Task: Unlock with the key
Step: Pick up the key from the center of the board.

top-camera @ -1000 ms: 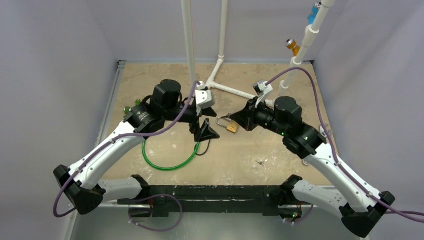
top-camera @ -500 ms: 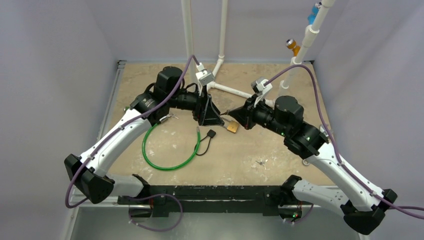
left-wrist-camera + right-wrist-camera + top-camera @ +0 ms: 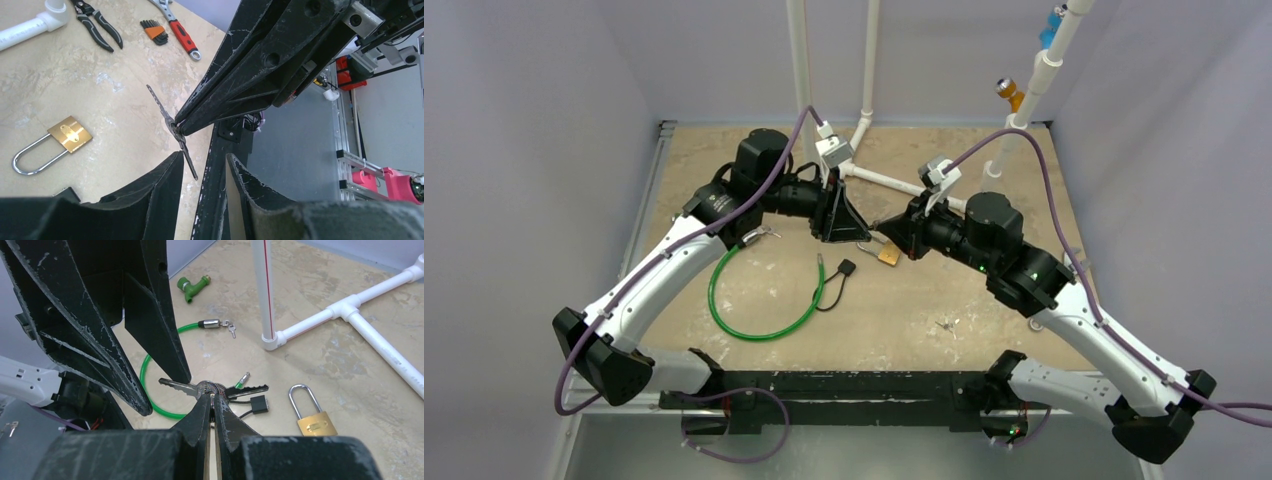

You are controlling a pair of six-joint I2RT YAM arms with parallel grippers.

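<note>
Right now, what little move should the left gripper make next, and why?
Probably close the left gripper on the key poking between its open jaws. The right gripper pinches the key bunch in the air, and the brass padlock lies untouched on the table.

Mottled beige table with metal rim. Plain pale lavender walls close it on three sides. Light flat, even; grey floor beyond.
</note>
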